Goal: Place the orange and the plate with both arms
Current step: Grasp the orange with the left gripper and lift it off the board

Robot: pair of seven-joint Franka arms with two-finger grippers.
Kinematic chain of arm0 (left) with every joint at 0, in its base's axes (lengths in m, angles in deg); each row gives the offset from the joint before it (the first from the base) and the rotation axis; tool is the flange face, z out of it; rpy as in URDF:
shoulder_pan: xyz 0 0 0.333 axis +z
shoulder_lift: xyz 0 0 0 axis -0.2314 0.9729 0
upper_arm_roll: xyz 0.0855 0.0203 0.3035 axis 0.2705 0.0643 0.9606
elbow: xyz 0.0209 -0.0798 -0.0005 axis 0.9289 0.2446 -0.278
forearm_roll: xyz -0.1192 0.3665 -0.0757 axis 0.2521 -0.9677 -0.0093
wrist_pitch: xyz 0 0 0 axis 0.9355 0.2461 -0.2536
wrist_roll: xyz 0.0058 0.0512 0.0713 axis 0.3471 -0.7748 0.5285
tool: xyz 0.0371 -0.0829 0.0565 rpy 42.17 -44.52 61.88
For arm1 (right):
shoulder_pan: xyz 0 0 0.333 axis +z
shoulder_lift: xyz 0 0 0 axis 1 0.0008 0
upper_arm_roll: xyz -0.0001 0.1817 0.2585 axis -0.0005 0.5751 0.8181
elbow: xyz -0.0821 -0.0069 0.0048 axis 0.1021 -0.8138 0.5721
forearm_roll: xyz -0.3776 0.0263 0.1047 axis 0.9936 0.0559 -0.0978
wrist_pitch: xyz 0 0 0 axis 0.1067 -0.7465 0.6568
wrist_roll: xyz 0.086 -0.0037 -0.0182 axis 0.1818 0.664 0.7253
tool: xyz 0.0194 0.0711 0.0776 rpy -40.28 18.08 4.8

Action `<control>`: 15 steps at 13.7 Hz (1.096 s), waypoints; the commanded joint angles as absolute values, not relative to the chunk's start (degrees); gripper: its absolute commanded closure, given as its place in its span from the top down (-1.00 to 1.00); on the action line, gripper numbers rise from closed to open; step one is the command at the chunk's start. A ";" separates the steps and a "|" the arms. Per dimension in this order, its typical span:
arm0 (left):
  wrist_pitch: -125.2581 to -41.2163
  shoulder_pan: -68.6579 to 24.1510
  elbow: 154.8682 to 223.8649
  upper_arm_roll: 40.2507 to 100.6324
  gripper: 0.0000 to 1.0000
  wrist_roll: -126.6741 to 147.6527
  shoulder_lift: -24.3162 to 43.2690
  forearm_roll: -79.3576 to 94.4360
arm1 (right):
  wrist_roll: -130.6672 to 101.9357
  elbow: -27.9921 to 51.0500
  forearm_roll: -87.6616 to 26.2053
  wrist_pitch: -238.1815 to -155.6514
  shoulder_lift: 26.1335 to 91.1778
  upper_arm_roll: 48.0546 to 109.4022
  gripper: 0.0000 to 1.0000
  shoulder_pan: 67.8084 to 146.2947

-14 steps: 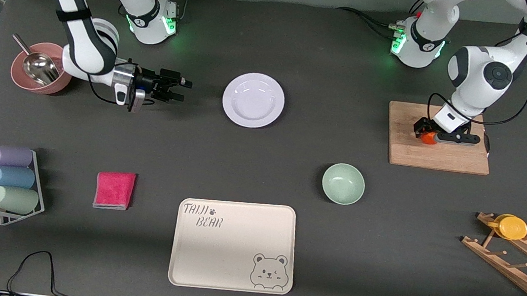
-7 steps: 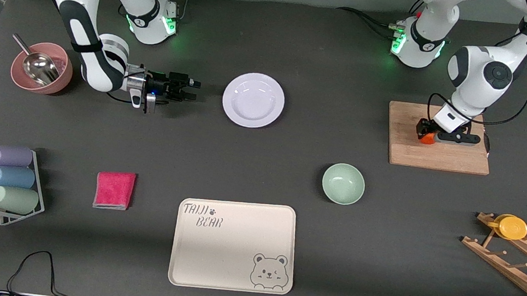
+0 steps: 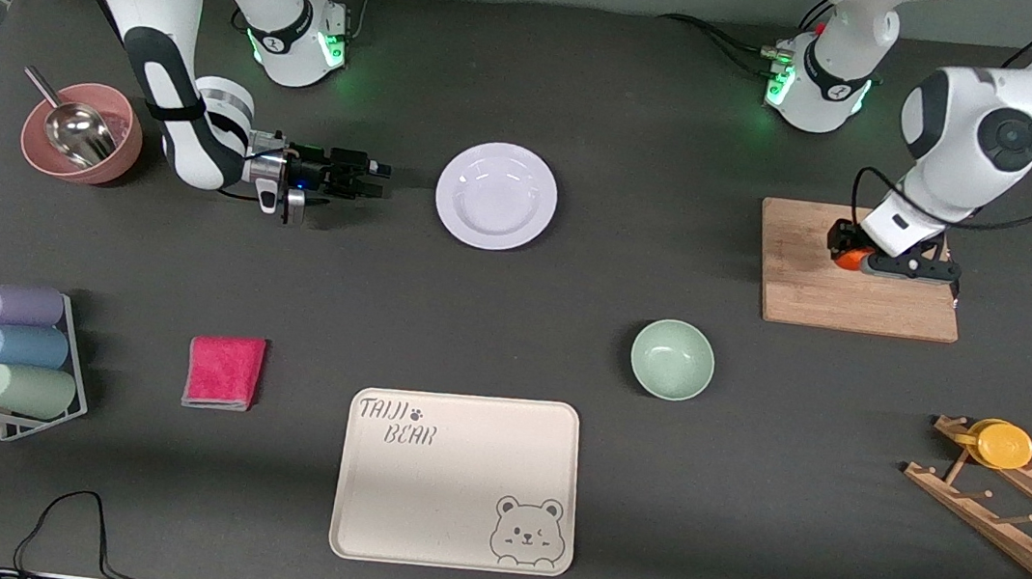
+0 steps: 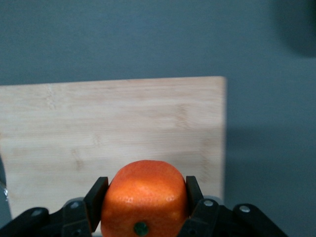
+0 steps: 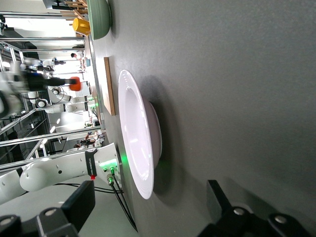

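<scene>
Left gripper [image 3: 855,258] over the wooden cutting board [image 3: 827,291], which lies near the surface's edge at the left arm's end, close to the base-side edge. Its fingers [image 4: 97,196] are clamped on the orange [image 4: 144,197]; in the left wrist view the fruit fills the gap between them, its lower part cut off by the frame edge, the board's pale grain visible underneath. From the front view only a sliver of the orange shows past the gripper body and wrist, so whether it touches the board cannot be told there. Right gripper [image 3: 371,176] low over the bare surface, just beside the plate [image 3: 496,195] on the side toward the right arm's end, fingers spread and pointing at the rim, nothing between them. In the right wrist view the plate appears edge-on, the fingertips in frame, finger bases cropped; contact with the rim cannot be made out. Plate sits around the middle of the surface, toward the base-side edge. Green bowl [image 3: 672,359] is nearer the front camera than the plate; the bear-print tray [image 3: 458,480] lies by the camera-side edge. The pink bowl [image 3: 83,133] holds a metal scoop [image 3: 74,127], its handle sticking out over the rim.
</scene>
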State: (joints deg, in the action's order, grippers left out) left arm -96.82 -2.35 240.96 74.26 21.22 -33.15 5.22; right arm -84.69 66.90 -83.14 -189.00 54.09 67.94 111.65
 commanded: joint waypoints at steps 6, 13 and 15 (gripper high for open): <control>-65.48 -13.88 215.81 72.08 -1.00 2.42 -37.86 18.50 | -86.50 65.79 -84.59 -187.73 56.11 67.74 0.37 111.57; -80.20 -18.83 206.64 48.21 -1.00 -36.71 -25.75 17.36 | -86.50 65.79 -84.59 -186.59 56.11 67.65 0.01 111.49; -89.60 -18.92 206.72 43.17 -1.00 -47.00 -18.47 11.95 | -89.29 65.70 -84.59 -186.50 57.33 67.65 0.01 111.40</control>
